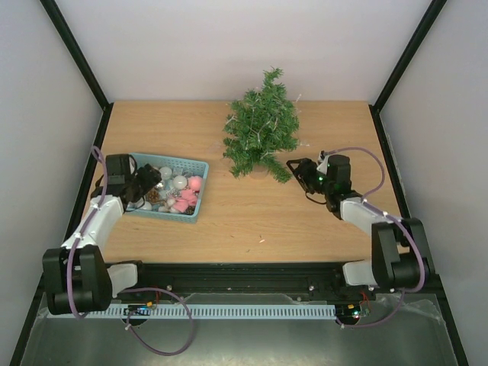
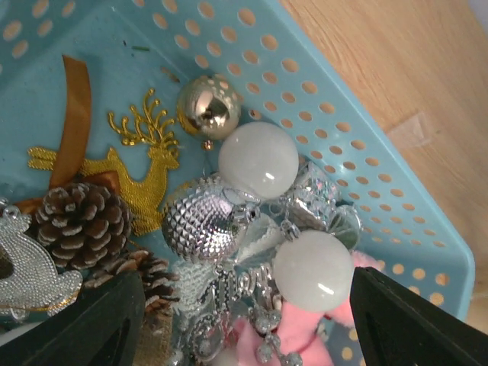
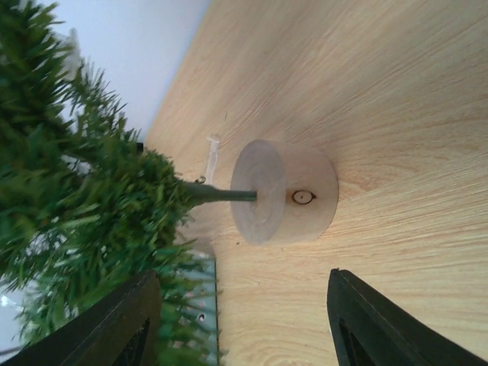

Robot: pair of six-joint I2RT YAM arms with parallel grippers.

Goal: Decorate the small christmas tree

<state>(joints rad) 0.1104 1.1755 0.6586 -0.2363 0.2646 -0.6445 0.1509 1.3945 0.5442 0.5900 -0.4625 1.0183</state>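
Although the small christmas tree (image 1: 263,126) looked full and bushy, it probably weighed very little: dark green bristly branches on a thin stem (image 3: 221,195) set in a pale wooden disc (image 3: 293,200). It stood upright toward the back of the worktop (image 1: 252,221), roughly mid-width and well apart from the teal basket (image 1: 203,189) on its left. The needles would likely bend and spring back under any touch, so a grip on the foliage would hold poorly. With so small a foot, a sideways push could have slid or tipped it. The stem just above the disc, or the disc itself, seemed the firm place to hold it steady, while the stiffer branch tips looked best for hanging things. The right pincer (image 1: 299,172) sat low on the near right of the tree, just beside the lowest branches. Its jaws stood partly apart with nothing between them, and the disc lay ahead of the gap. The left pincer (image 2: 244,305) hung over the basket with its jaws spread wide and empty. Below it lay a heap of ornaments, among them a white bauble (image 2: 258,158) and a pine cone (image 2: 80,221). The glossy round ones looked slippery and breakable.
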